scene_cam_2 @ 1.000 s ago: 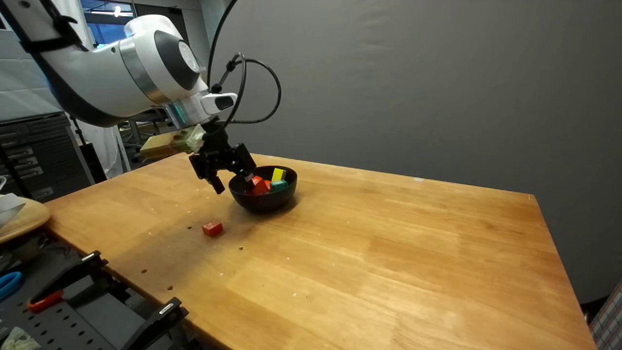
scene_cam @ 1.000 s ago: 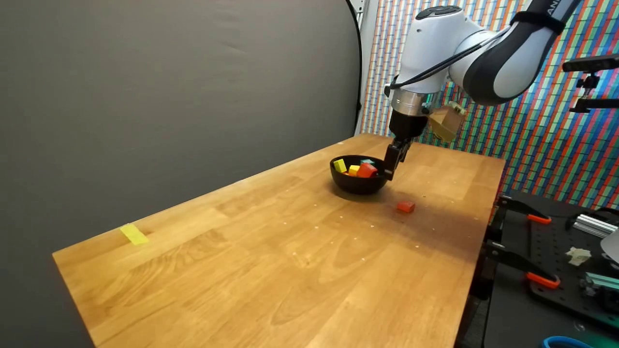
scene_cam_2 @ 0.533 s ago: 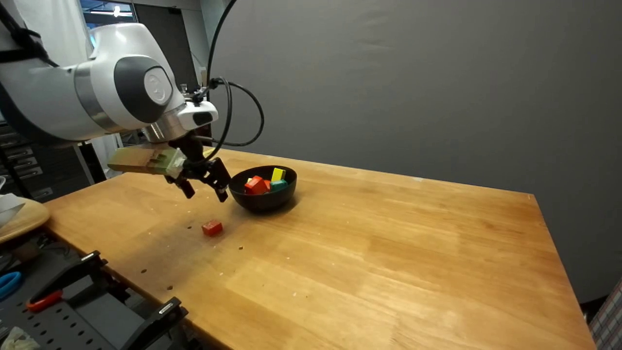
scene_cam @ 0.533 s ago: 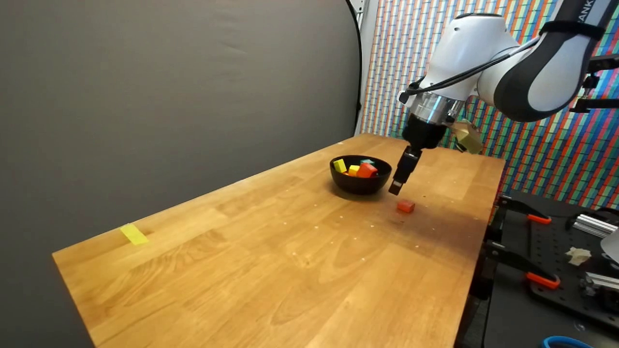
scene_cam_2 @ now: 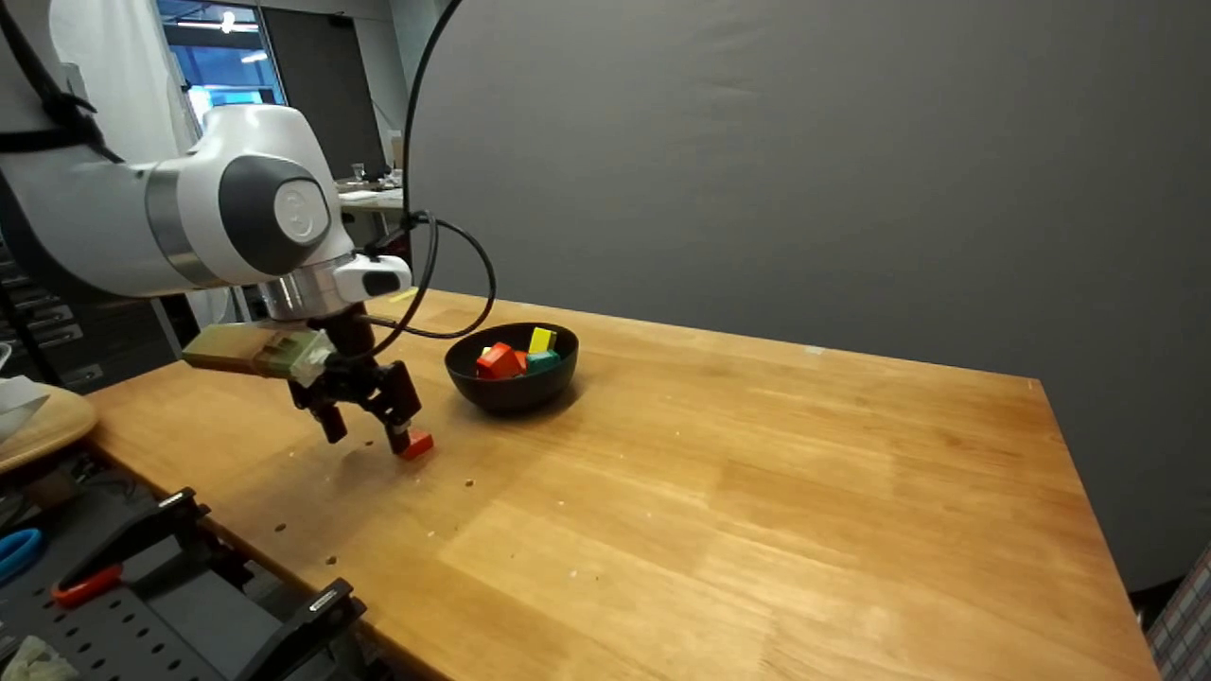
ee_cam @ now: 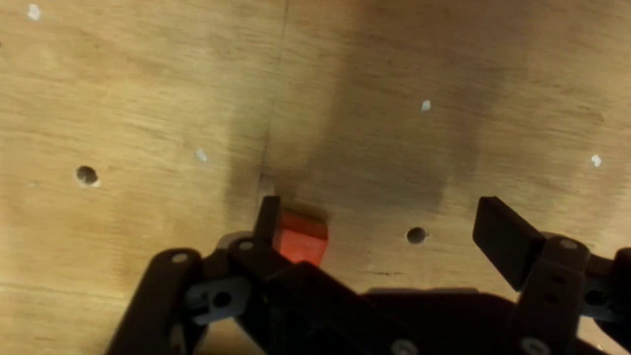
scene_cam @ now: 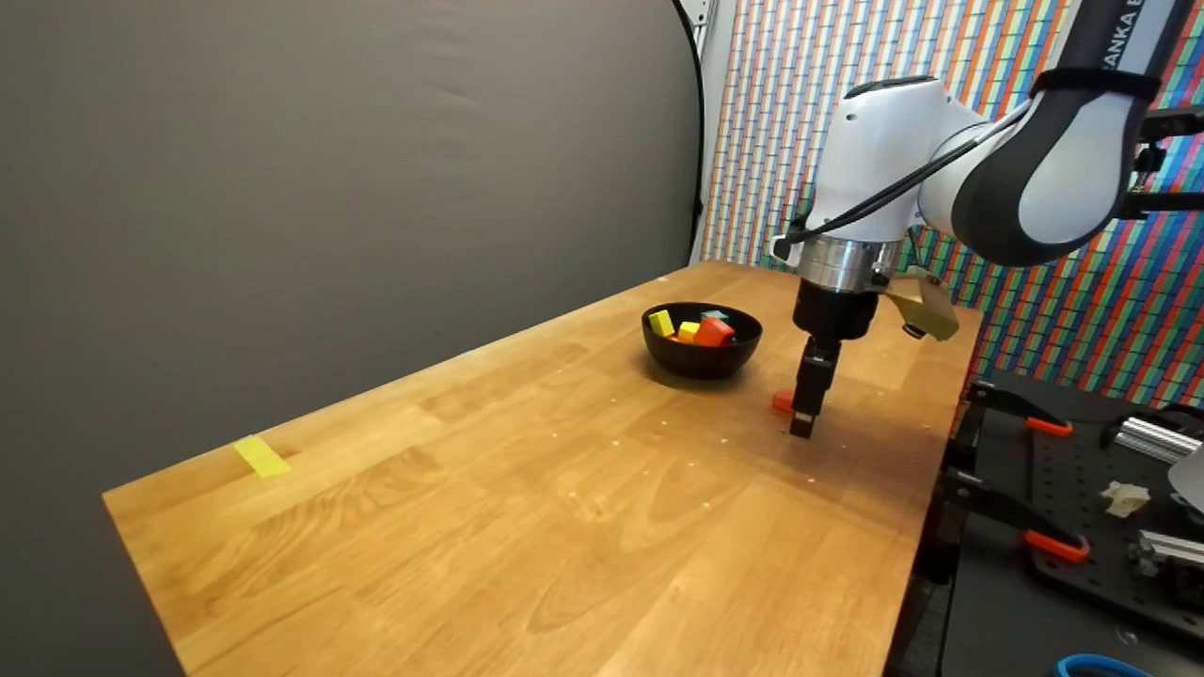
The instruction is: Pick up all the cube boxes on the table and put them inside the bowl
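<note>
One red cube box [scene_cam: 783, 402] lies on the wooden table [scene_cam: 527, 527], partly covered by a finger in both exterior views. My gripper [scene_cam_2: 367, 442] is low over the tabletop with its jaws wide apart. In the wrist view the same red cube [ee_cam: 303, 241] shows just inside the left finger [ee_cam: 267, 219], close against it; whether they touch I cannot tell. The right finger [ee_cam: 508, 241] is well away from it. Behind, the black bowl [scene_cam_2: 511, 392] holds several cubes, among them a red one [scene_cam_2: 500, 361], a green one [scene_cam_2: 542, 361] and a yellow one [scene_cam: 661, 322].
A flat yellow strip [scene_cam: 261, 455] is stuck near the far left corner of the tabletop in an exterior view. Black clamps with orange grips [scene_cam: 1016, 517] sit along the table's side edge, beside a dark bench. A round wooden board [scene_cam_2: 47, 426] stands at the left edge.
From the bowl's rim my gripper has moved away and down to beside the red cube on the table, jaws still apart. Cube and bowl have stayed in place.
</note>
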You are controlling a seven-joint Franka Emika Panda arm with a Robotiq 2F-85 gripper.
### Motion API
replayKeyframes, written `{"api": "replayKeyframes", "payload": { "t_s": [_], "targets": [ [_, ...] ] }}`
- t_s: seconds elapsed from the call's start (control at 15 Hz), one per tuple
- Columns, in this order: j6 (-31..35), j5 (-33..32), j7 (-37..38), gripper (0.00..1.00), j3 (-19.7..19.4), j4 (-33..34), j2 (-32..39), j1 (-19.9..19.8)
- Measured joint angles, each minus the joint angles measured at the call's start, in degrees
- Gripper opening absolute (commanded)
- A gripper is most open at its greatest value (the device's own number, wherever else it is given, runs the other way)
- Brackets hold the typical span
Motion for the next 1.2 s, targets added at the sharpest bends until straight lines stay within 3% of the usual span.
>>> {"api": "replayKeyframes", "payload": {
  "t_s": [0.2, 0.6, 0.73, 1.2],
  "targets": [
    [-1.5, 2.5, -0.9, 1.00, 2.7, 1.5, 0.5, -2.3],
    [-2.5, 2.7, -0.2, 1.00, 1.9, 4.1, 0.1, -3.1],
    [-2.9, 2.8, -0.1, 0.74, 1.8, 4.4, 0.2, -3.4],
    [-3.9, 3.6, -0.1, 0.19, 1.6, 5.6, 1.9, -4.5]
  ]
}}
